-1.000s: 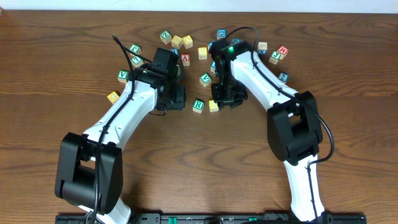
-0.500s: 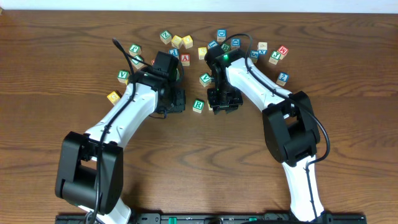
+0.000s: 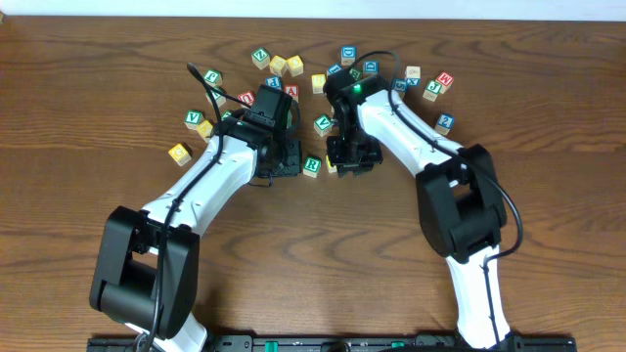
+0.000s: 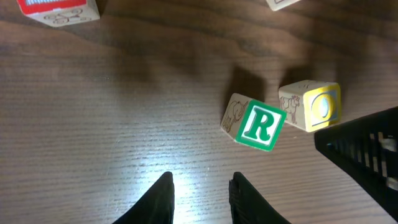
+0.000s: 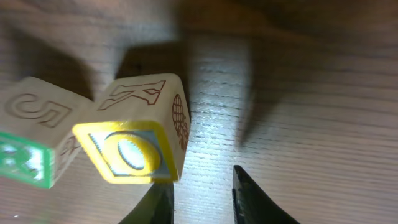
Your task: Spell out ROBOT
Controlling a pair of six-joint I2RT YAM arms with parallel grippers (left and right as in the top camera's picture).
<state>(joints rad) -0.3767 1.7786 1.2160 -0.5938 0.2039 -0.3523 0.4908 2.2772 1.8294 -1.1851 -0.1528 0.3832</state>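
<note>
The left gripper (image 4: pixel 202 182) has been shifting right; its jaws are hanging slightly apart, gripping nothing. The right gripper (image 5: pixel 202 180) is hovering likewise parted, empty. Between them the green R cube (image 4: pixel 258 124) is sitting just left of the yellow O cube (image 4: pixel 314 106), other letter cubes (image 3: pixel 260 58) lying farther back.

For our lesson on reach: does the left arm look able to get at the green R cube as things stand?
Probably yes. The R cube lies just ahead of the left gripper, with only bare table between them; the yellow O cube crowds one side.
</note>
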